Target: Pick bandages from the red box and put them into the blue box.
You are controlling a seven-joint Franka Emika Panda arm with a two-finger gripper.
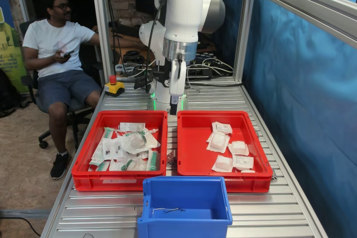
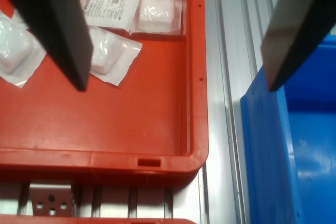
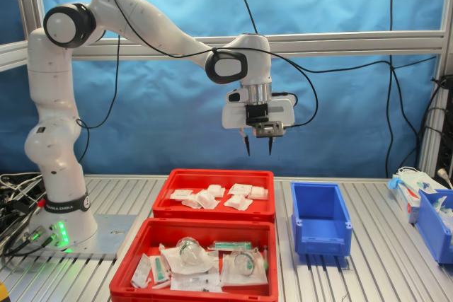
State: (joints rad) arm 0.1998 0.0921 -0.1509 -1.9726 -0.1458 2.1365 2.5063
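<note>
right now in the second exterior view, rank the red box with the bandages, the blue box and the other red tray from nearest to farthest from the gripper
1. The red box, below the open gripper, slightly toward the second exterior view's left.
2. The blue box, below and toward the second exterior view's right; close to the red box in distance, so this order is tentative.
3. The other red tray, heaped with wrappers, lowest in the second exterior view, clearly farthest.
</note>
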